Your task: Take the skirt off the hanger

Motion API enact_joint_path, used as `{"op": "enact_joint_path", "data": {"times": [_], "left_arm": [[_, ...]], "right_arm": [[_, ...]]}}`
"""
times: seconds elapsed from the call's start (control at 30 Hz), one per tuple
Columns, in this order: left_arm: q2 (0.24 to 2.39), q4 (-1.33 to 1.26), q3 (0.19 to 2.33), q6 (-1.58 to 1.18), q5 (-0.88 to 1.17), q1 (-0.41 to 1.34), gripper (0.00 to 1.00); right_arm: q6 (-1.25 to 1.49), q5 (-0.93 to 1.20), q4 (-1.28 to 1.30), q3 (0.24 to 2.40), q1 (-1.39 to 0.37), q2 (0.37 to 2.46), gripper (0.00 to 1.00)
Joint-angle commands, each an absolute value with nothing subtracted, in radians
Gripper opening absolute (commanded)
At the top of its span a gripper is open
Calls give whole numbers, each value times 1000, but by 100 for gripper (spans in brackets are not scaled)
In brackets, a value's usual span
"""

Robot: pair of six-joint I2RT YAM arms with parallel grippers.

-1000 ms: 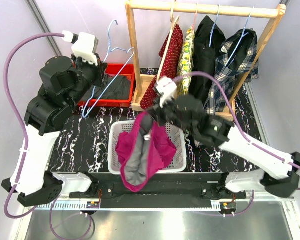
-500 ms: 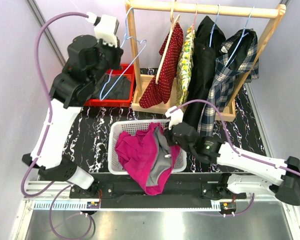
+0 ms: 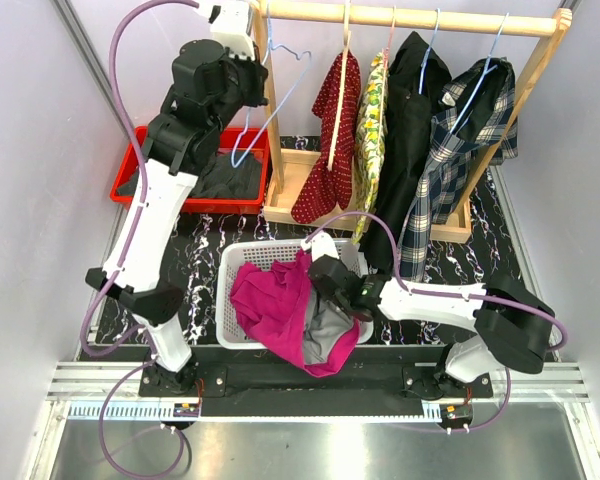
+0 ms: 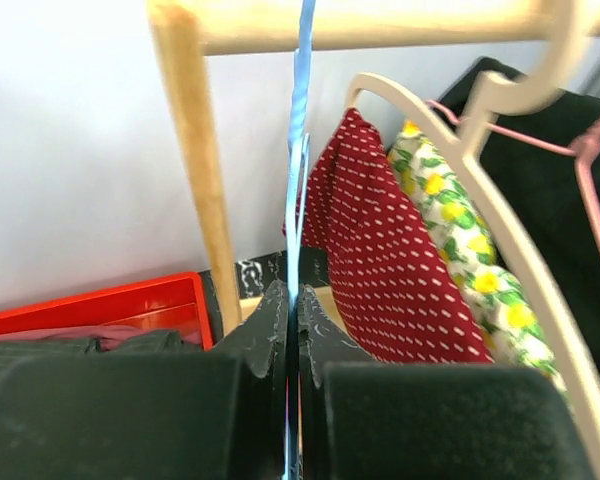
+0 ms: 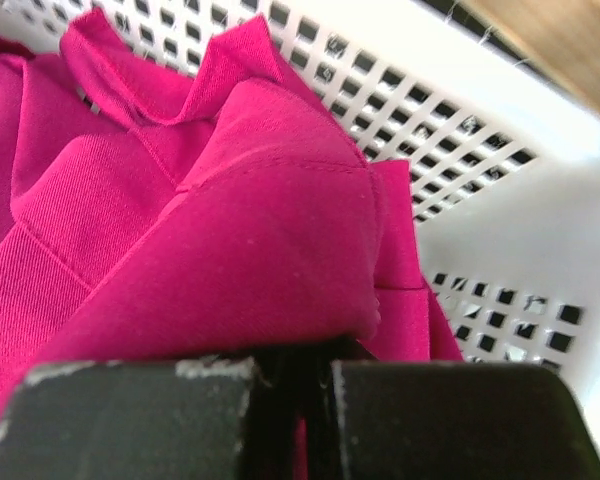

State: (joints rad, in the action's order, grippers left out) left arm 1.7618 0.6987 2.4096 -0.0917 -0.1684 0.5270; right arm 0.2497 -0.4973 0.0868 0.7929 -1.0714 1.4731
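The magenta skirt (image 3: 275,310) with grey lining lies in the white basket (image 3: 242,257), part of it draped over the near rim. My right gripper (image 3: 315,275) is shut on the skirt's fabric (image 5: 230,250) low inside the basket. My left gripper (image 3: 242,75) is raised high by the rack's left post and is shut on the empty blue wire hanger (image 3: 272,100). In the left wrist view the hanger's wire (image 4: 298,150) runs straight up between the closed fingers (image 4: 265,320) to the rack's top rail.
A wooden clothes rack (image 3: 410,18) holds a red dotted garment (image 3: 330,150), a yellow floral one (image 3: 370,120), a black one (image 3: 410,130) and a plaid one (image 3: 460,130). A red bin (image 3: 195,200) with dark clothes sits at the back left.
My left arm has moved the blue hanger back and right to the rack's rail. My right arm has lowered the skirt into the basket and moved down-right.
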Motion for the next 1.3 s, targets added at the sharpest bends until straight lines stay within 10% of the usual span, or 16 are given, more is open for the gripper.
{"op": "enact_joint_path", "data": {"times": [0.0, 0.37, 0.57, 0.67, 0.7, 0.77, 1.27], "left_arm": [[1807, 589, 2453, -138, -140, 477, 0], [1890, 574, 2479, -190, -75, 433, 0], [1829, 574, 2344, -187, -74, 440, 0], [1767, 575, 2274, -172, -66, 440, 35], [1735, 577, 2263, -166, -66, 442, 72], [1685, 574, 2243, -149, -69, 442, 90], [1785, 589, 2474, -58, -179, 805, 99]], "right_arm": [[216, -569, 17, 862, -1078, 1474, 1], [172, -586, -32, 933, -1083, 1526, 2], [152, -649, -18, 986, -1083, 1494, 60], [123, -657, -6, 1015, -1083, 1413, 68], [117, -655, -5, 1028, -1083, 1390, 70], [103, -650, 47, 1066, -1083, 1329, 73], [181, -578, 144, 970, -1085, 973, 74]]}}
